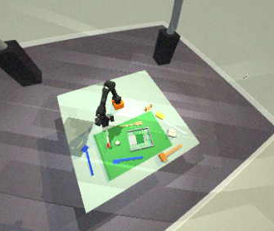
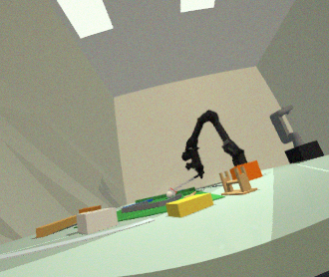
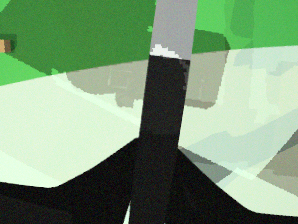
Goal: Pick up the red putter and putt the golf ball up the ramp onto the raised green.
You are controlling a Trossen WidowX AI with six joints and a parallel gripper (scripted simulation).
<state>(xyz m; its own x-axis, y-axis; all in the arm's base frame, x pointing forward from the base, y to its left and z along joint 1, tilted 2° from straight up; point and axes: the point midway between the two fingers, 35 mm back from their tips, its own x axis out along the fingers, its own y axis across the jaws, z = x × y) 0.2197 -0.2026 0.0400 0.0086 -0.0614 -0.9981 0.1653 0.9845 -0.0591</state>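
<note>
Pale tabletop (image 1: 149, 85) under me, my claw (image 1: 104, 120) grips the red putter (image 1: 107, 139) by its black handle, head just left of the golf ball (image 1: 118, 142) on the green mat (image 1: 124, 164); a skewed or overhard stroke could miss the raised green (image 1: 140, 139).

In the wrist view, the putter (image 3: 169, 63) shaft ran off the top edge, so its head was cut off. From the exterior view, the ball (image 2: 170, 191) was small and blurred, and the yellow block (image 2: 189, 204) hid part of the green (image 2: 145, 209).
</note>
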